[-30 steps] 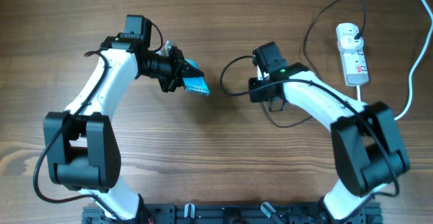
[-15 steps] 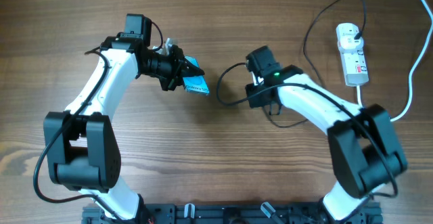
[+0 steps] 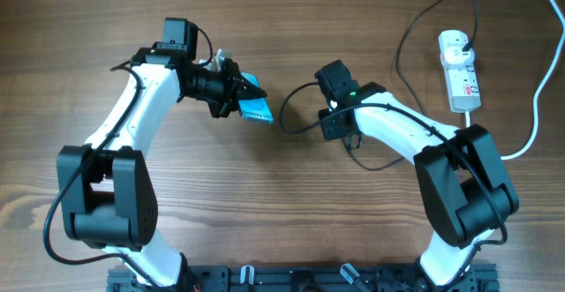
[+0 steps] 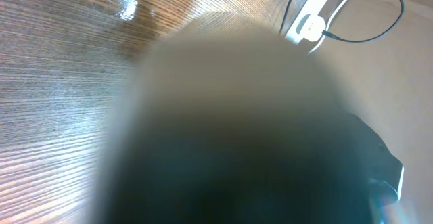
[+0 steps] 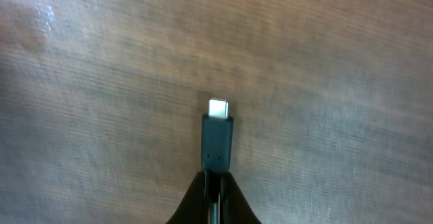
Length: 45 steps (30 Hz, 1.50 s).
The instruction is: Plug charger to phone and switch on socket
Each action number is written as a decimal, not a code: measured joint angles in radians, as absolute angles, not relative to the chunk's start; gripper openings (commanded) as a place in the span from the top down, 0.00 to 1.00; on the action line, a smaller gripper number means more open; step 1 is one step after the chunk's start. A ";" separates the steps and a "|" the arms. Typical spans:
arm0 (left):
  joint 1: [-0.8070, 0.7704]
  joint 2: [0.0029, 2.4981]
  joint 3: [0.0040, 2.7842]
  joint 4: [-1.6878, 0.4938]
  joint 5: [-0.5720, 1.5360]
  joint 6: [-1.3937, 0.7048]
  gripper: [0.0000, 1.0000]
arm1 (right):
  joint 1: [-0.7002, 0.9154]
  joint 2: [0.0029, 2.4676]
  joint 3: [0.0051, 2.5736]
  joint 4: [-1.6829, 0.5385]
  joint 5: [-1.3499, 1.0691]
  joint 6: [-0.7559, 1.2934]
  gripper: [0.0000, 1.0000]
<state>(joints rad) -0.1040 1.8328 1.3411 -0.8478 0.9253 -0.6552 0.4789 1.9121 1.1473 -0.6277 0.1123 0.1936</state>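
Note:
In the overhead view my left gripper [image 3: 240,96] is shut on the phone [image 3: 257,109], holding its turquoise screen tilted above the table. The phone fills the left wrist view as a dark blur [image 4: 237,149], and my own fingers are hidden there. My right gripper [image 3: 328,120] is shut on the charger, whose thin black cable [image 3: 400,52] runs back to the socket [image 3: 459,71]. In the right wrist view the fingers [image 5: 216,193] pinch the dark connector [image 5: 218,137], with its pale metal tip pointing out over bare wood. The connector is a short way right of the phone, apart from it.
The socket lies at the far right of the table and also shows in the left wrist view [image 4: 308,22]. A thick white cord [image 3: 537,107] curves from it along the right edge. Slack black cable loops under the right forearm.
My right gripper has lowered and turned slightly with the connector in it, and the cable loop shifted left. The left arm and phone have not moved.

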 measured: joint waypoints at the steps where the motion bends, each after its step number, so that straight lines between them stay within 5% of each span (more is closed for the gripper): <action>1: -0.102 1.833 1.341 -0.848 0.926 -0.655 0.96 | 0.479 1.912 1.150 -0.648 0.111 0.184 0.82; 5: -0.096 1.833 1.341 -0.848 0.925 -0.655 0.96 | 0.476 1.911 1.153 -0.688 0.108 0.163 0.69; 6: -0.096 1.833 1.341 -0.848 0.925 -0.655 0.96 | 0.474 1.911 1.153 -0.692 0.109 0.163 0.70; 8: -0.096 1.833 1.341 -0.848 0.925 -0.655 0.96 | 0.474 1.911 1.154 -0.697 0.106 0.162 0.95; 16: -0.096 1.833 1.341 -0.848 0.926 -0.655 0.96 | 0.467 1.906 1.154 -0.716 0.045 0.129 0.96; 24: -0.086 1.833 1.341 -0.815 0.925 -0.655 0.96 | 0.280 1.667 1.147 -0.882 -0.342 0.031 0.96; 33: -0.086 1.834 1.342 -0.495 1.128 -0.610 0.96 | 0.279 1.545 1.147 -1.069 -0.923 -0.292 0.96; 39: -0.144 1.834 1.342 -0.492 1.152 -0.630 0.96 | 0.297 1.524 1.147 -1.034 -0.979 -0.226 0.96; 45: -0.197 1.834 1.342 -0.493 1.023 -0.696 0.96 | 0.422 1.524 1.147 -0.872 -0.889 0.055 0.96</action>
